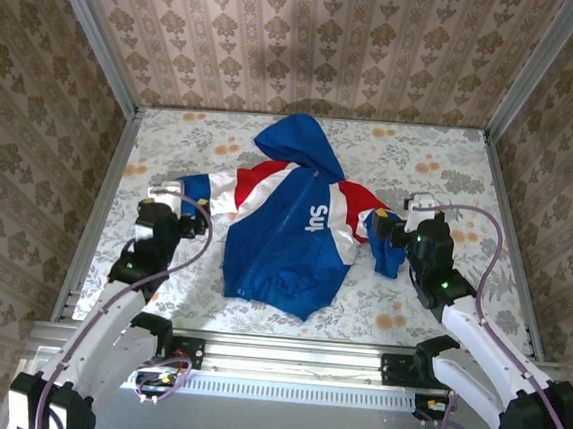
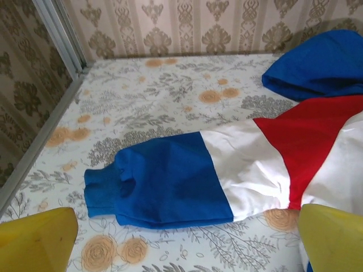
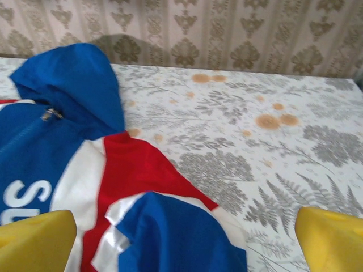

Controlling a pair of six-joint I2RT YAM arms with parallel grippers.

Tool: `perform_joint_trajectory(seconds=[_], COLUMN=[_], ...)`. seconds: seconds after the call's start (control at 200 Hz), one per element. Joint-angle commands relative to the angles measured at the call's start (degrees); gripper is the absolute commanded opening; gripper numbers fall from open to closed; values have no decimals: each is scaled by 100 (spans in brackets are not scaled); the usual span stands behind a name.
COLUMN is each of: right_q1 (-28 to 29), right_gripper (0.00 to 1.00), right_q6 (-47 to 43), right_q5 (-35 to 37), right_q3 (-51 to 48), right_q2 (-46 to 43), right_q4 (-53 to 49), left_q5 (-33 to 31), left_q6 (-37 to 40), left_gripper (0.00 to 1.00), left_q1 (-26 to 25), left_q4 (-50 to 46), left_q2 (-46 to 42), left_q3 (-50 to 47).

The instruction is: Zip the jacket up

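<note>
The jacket (image 1: 290, 230) is spread hood rearward, flanked, seemingly at its cuffs, by the left gripper (image 1: 188, 214) and right gripper (image 1: 383, 233).

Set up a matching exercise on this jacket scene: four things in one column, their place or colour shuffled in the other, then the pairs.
1 hood
2 chest lettering
3 left claw
4 right claw

A white on blue
B beside the folded sleeve
C nearest the far wall
D beside the outstretched sleeve's cuff

Pairs: 1-C, 2-A, 3-D, 4-B
</note>
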Motion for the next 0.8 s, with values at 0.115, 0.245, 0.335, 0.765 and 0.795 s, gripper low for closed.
perform_joint_trajectory(seconds=[0.115,0.245,0.335,0.765,0.795], right_q1=[-400,-632,-856,-1057,-1058], right_gripper=[100,100,100,100,100], right_q6=[324,177,138,-283,-289], right_q5=[669,572,366,-36,-52], right_q3=[-673,-920,-894,-343,-303], right_q2=[180,778,1311,3333,3478], right_q4=[1651,2536,2894,3995,4046], left_q5=[-295,-619,-579,170,240], left_q6=[1130,1213,1242,1270,1315], left_gripper=[100,100,100,100,100], left_q1=[41,47,109,665,723], left_q4=[2902,3259,3430,5051,5073], left_q2=[-571,-276,323,3757,3913], left_q3=[-1392,-1644,-1648,-637,-539])
